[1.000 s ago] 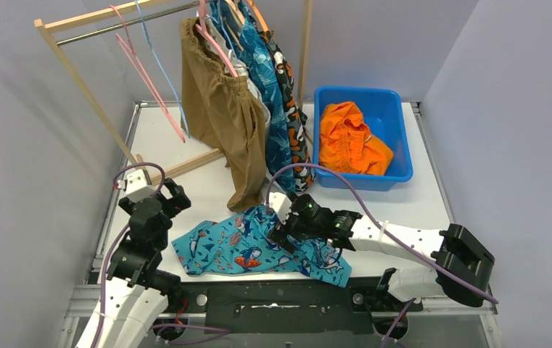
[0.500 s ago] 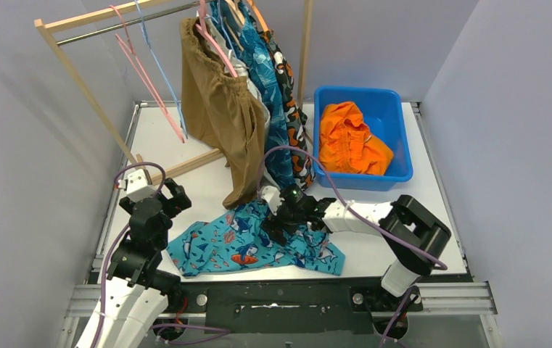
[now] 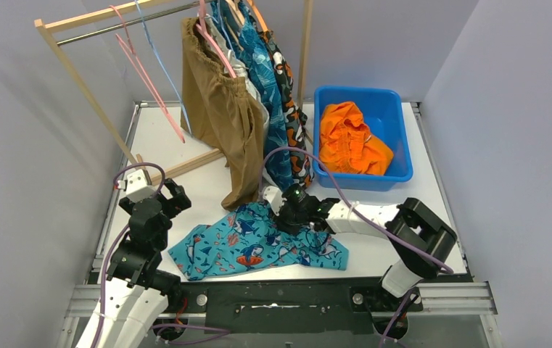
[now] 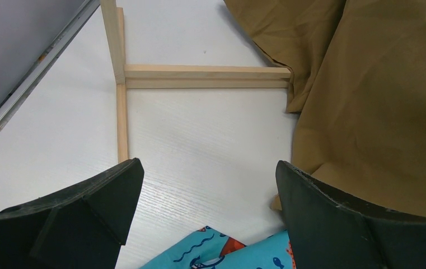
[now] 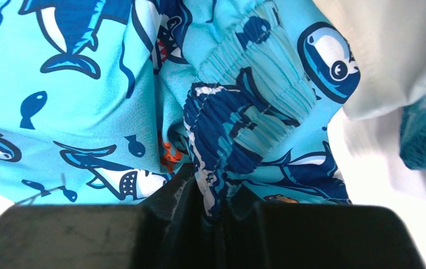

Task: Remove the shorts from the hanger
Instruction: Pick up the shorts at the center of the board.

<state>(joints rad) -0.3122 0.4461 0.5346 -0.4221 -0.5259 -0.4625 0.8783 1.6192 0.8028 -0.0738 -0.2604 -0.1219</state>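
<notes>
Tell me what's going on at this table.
The right gripper is shut on the waistband of the teal shark-print shorts, which lie off the hanger on the table. The left gripper is open and holds nothing, near the foot of the wooden rack. The brown shorts and other pairs hang on the rack, and the orange shorts sit in the blue bin.

Top view high behind the arm bases, looking down over the table [image 3: 164,138], left wrist low, facing past its jaws to brown shorts [image 4: 367,84], right wrist tight on shark-print shorts [image 5: 87,84] between its jaws, both also overhead.
</notes>
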